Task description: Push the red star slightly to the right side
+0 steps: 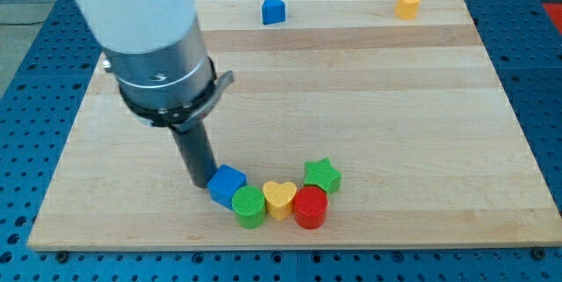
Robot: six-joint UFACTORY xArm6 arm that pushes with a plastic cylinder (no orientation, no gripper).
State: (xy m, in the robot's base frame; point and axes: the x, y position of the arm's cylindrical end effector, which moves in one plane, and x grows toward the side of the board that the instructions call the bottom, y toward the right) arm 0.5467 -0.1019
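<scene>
The only red block [310, 207] in view looks round, not star-shaped. It lies near the view's bottom, in a curved row of touching blocks: a blue cube [226, 184], a green round block [249, 206], a yellow heart [280, 198], then the red block, with a green star [322, 175] just above it. My tip [200, 183] stands at the left side of the blue cube, touching or almost touching it, well to the left of the red block.
A blue block [273, 9] sits near the top edge of the wooden board [369, 97], and a yellow block [407, 3] sits at the top right. The arm's wide body [158, 62] hides part of the board's left side.
</scene>
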